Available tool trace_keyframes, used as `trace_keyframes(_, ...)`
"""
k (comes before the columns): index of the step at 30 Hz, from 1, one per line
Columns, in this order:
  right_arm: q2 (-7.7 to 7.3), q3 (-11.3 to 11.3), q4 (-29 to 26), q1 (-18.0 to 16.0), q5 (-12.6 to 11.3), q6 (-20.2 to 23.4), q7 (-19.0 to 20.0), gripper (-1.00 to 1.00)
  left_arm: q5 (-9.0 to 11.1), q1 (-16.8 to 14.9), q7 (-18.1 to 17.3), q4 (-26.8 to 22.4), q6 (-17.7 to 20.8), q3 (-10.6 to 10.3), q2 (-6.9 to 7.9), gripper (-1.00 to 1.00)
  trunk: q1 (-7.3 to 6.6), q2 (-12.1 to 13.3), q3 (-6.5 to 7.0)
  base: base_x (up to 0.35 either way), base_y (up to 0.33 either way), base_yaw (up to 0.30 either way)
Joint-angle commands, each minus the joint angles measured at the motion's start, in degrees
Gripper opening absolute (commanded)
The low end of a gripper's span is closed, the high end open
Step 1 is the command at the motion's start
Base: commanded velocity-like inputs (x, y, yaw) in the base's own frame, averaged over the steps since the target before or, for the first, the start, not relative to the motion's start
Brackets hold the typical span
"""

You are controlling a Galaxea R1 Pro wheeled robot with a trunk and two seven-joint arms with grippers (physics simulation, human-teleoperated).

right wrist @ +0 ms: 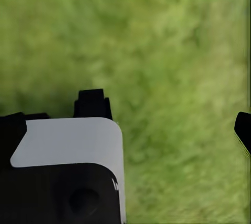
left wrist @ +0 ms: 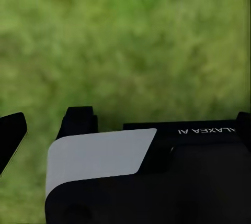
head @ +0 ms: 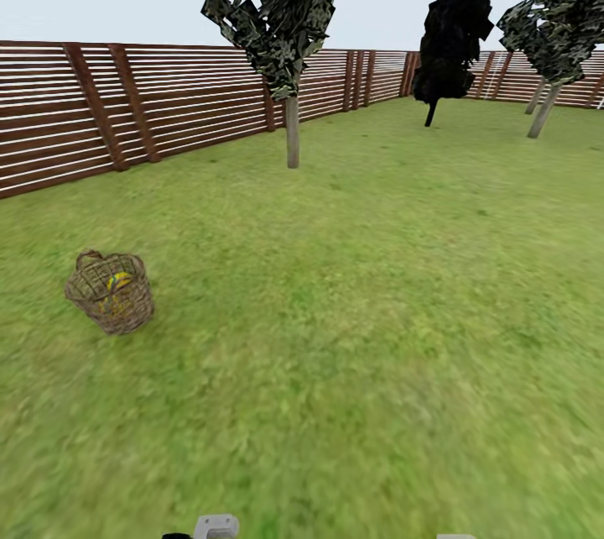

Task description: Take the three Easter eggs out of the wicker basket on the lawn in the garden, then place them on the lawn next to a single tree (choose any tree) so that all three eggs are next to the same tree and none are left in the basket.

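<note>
From the head view, the small round brown wicker basket (head: 111,291) stands upright on the patchy green lawn (head: 352,337) off to the left, something yellow inside, likely an egg. The nearest grey-trunked tree (head: 292,132) stands well beyond, by the brown slatted fence (head: 101,115). A careless reach could likely topple the upright basket.

In both wrist views, blurred grass lies beneath black housings; both sets of jaws stand wide open.
</note>
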Motion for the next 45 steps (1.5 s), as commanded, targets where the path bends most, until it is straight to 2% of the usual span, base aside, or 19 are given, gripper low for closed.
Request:
trace_keyframes(1, 0.01, -0.2, -0.1, 0.0, 0.1, 0.3, -0.1, 1.00, 0.1, 0.0, -0.1, -0.1, 0.3, 0.1, 0.00, 1.00, 0.03, 0.0, -0.05, 0.326, 0.000, 0.000)
trace_keyframes(21, 0.00, -0.2, -0.1, 0.0, 0.2, 0.2, -0.1, 1.00, 0.1, 0.0, -0.1, -0.1, 0.3, 0.1, 0.04, 1.00, 0.03, 0.0, 0.34, 0.326, 0.000, 0.013)
trace_keyframes(45, 0.09, -0.2, -0.1, 0.0, 0.2, 0.3, -0.3, 1.00, 0.1, 0.0, -0.1, -0.1, 0.3, 0.1, 0.08, 1.00, 0.03, 0.0, 1.23, 0.326, -0.119, 0.260)
